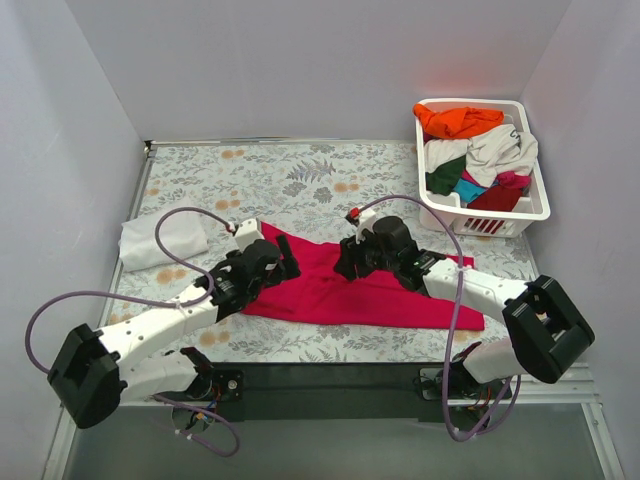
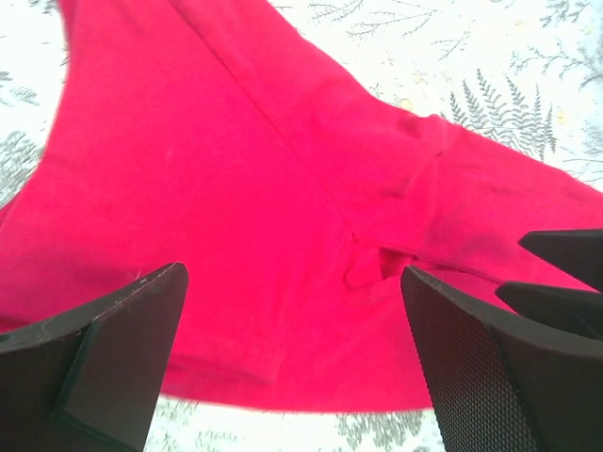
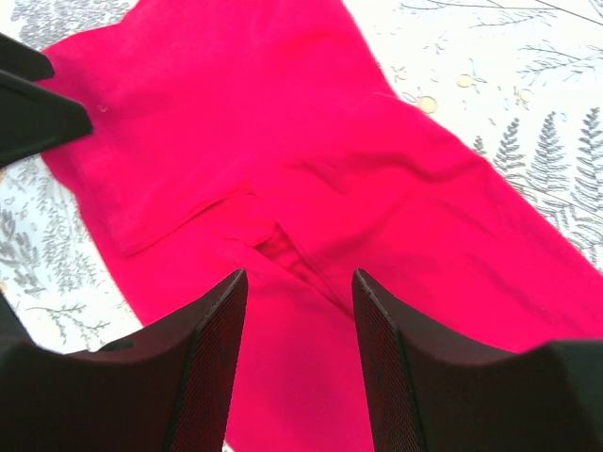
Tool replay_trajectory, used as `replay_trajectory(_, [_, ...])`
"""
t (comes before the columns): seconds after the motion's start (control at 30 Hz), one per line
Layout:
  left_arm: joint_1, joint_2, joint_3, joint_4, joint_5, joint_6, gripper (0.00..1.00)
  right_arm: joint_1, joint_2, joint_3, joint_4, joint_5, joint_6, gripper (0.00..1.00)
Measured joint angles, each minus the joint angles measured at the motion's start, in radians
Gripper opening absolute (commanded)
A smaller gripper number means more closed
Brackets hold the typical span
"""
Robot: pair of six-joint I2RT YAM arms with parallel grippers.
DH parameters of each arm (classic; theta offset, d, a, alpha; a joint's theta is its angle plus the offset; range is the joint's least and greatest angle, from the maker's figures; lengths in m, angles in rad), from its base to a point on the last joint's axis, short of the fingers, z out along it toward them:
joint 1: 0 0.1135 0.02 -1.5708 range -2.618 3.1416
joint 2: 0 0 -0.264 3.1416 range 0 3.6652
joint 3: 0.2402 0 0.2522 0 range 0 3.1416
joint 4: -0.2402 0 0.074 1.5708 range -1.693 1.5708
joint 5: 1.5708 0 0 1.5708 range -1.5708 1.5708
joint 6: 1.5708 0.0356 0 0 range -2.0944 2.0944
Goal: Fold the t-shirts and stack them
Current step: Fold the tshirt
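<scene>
1. Step in hand: folding the red t-shirt (image 1: pixel 370 290). It lies mid-worktop (image 1: pixel 300 175) as a rumpled slanted band and is not yet a neat fold.
2. The left pincer (image 2: pixel 292 275) has its jaws spread wide and holds nothing. It hovers over the red cloth close to one edge.
3. The right pincer (image 3: pixel 300 278) has its jaws about half apart with nothing clamped. A raised crease of the shirt sits just under the gap. The tips do not touch the cloth.
4. Both pincers are near each other over the shirt's left part. Each one's tips show in the other's wrist view.
5. A white t-shirt (image 1: pixel 160 240) lies folded at the worktop's left side, well apart from the red one. It is probably the start of the stack.
6. More t-shirts (image 1: pixel 480 150) are heaped in the basket (image 1: pixel 487 226) at the far right, so the task looks early.
7. Next move, as a judgement: both pincers drop onto the cloth and pinch an edge or crease. They then lift together and lay that part over the rest. The cloth is limp, so uneven lifts would bunch it, and a pinch may catch two layers.
</scene>
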Motion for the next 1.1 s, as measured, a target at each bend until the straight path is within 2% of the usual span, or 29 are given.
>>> replay_trajectory(0.3, [0.010, 0.298, 0.005, 0.154, 0.043, 0.048, 0.91, -0.057, 0.026, -0.008, 0.006, 0.045, 0.014, 0.45])
replay_trajectory(0.53, [0.105, 0.361, -0.016, 0.262, 0.101, 0.075, 0.92, -0.122, 0.024, -0.087, -0.002, 0.121, 0.043, 0.45])
replay_trajectory(0.73, [0.193, 0.406, -0.015, 0.369, 0.135, 0.110, 0.92, -0.127, 0.034, -0.109, -0.027, 0.188, 0.058, 0.44])
replay_trajectory(1.1, [0.285, 0.603, 0.123, 0.521, 0.164, 0.190, 0.92, -0.121, 0.066, -0.127, -0.015, 0.206, 0.117, 0.43])
